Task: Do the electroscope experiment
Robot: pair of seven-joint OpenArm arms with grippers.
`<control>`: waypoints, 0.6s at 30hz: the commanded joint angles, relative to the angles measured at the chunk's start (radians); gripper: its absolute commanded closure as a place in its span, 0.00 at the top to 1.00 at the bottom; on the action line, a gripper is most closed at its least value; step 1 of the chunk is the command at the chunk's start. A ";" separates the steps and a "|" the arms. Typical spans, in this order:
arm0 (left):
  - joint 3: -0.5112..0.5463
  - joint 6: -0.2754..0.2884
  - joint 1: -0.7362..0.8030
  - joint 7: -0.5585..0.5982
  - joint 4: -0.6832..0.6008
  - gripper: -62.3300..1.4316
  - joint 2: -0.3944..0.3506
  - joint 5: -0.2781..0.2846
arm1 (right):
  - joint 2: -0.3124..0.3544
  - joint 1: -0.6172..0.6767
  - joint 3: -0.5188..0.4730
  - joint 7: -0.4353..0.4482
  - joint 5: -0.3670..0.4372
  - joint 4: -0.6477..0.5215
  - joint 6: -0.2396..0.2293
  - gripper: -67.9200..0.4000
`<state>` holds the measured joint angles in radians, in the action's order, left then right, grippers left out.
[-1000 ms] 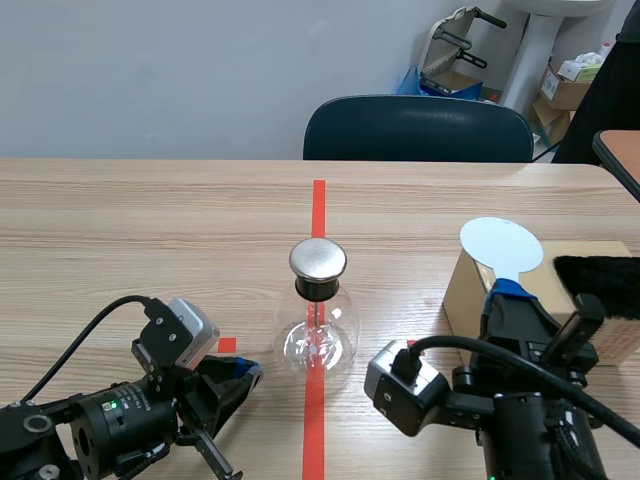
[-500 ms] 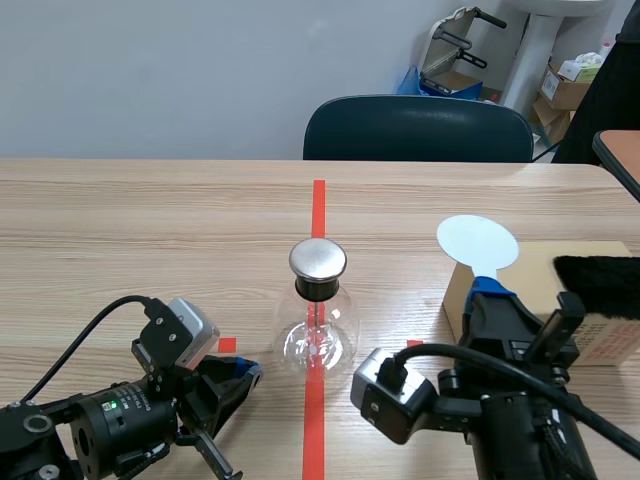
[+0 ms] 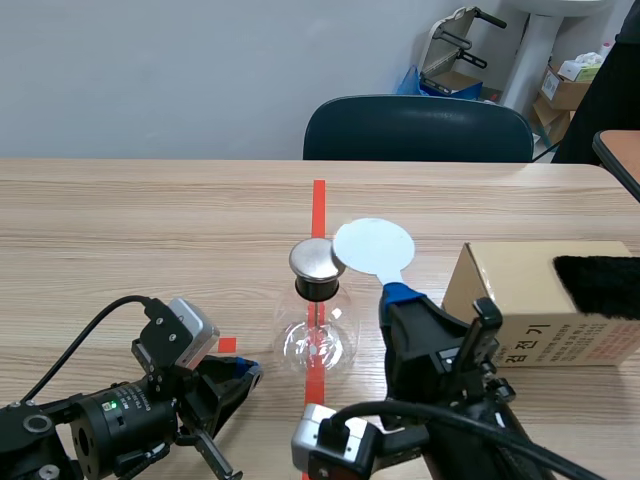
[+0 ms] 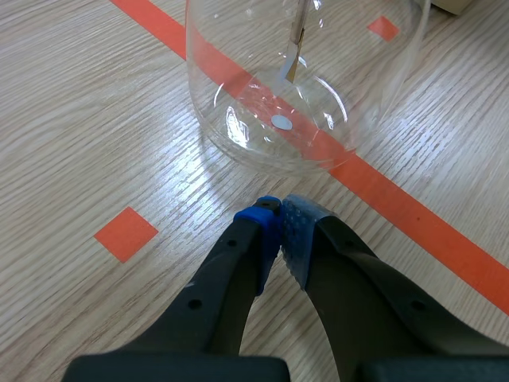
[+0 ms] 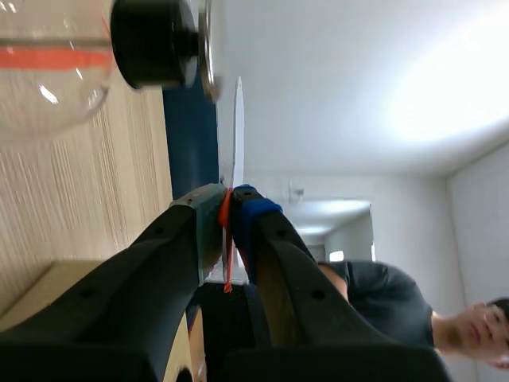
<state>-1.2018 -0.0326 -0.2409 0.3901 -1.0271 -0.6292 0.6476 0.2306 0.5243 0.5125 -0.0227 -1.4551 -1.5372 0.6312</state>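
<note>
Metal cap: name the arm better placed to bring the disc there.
Right: the right end effector grips the white disc beside the metal cap; the left end effector is shut beside the flask.

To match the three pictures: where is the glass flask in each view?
Scene view: flask at the middle, on the tape line, white disc by its top.
Left wrist view: its bulb just ahead of the shut left gripper.
Right wrist view: bulb and black stopper ahead of the right gripper, which holds the disc.
Shared landmark: the tape line.
</note>
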 commanded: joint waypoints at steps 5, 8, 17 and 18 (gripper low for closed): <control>0.009 -0.002 0.008 0.010 -0.013 0.07 0.000 -0.004 | 0.013 -0.012 -0.003 0.105 -0.005 -0.015 0.012 0.02; 0.009 -0.002 0.008 0.010 -0.013 0.07 0.000 -0.004 | 0.013 -0.012 -0.003 0.153 -0.005 -0.015 0.012 0.02; 0.009 -0.002 0.008 0.010 -0.013 0.07 0.000 -0.004 | 0.013 -0.012 -0.003 0.183 -0.006 -0.015 0.012 0.02; 0.009 -0.002 0.008 0.010 -0.013 0.07 0.000 -0.004 | 0.013 -0.012 -0.003 0.183 -0.006 -0.015 0.012 0.02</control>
<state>-1.2018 -0.0326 -0.2409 0.3901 -1.0271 -0.6292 0.6476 0.2306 0.5243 0.5117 0.1570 -1.4586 -1.5372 0.6312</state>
